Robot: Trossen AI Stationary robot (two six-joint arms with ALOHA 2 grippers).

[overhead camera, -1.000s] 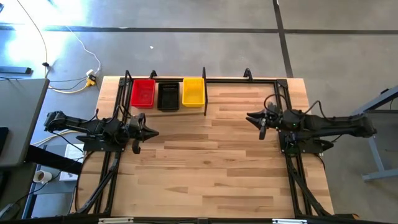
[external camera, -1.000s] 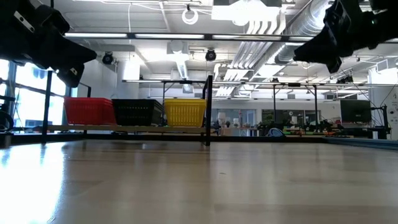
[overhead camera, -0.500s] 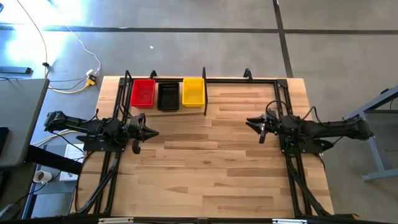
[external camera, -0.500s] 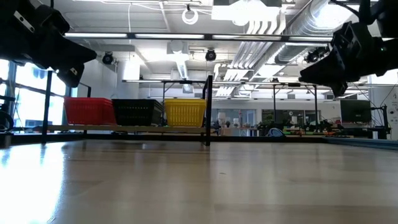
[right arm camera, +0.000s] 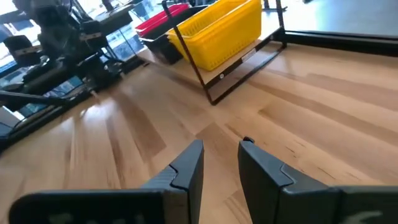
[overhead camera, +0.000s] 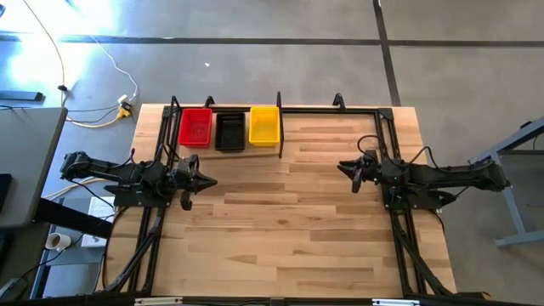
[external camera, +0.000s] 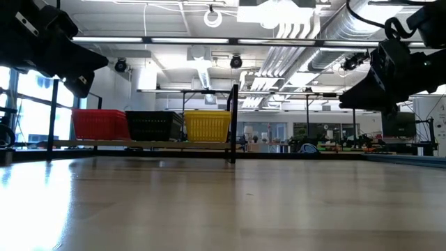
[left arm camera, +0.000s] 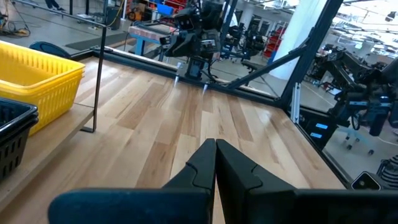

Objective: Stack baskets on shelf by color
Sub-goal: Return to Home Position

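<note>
1. Red baskets (overhead camera: 195, 127), black baskets (overhead camera: 229, 132) and yellow baskets (overhead camera: 264, 125) sit side by side on the shelf (external camera: 139, 144) at the far left edge of the wooden tabletop (overhead camera: 289, 238), one colour per pile. How many are nested in each pile I cannot tell.
2. Left gripper (overhead camera: 208, 181) hangs above the table's left side, near the front of the shelf, with its fingers pressed together on nothing. This is the main risk. If the arm swings toward the shelf while parking, it could clip the red or black pile, or the black frame, and knock a pile askew.
3. Right gripper (overhead camera: 344, 166) hovers over the table's right half, well apart from the shelf. Its fingers are parted by a narrow gap and hold nothing. It poses little danger to the baskets. The likelier fault is that it dips too low and scrapes the wood.
4. Yellow's pile stands just beside an upright post (external camera: 233, 122). If the baskets are loosely seated, a jolt to the table could tip them against the post or off the plank's end.
</note>
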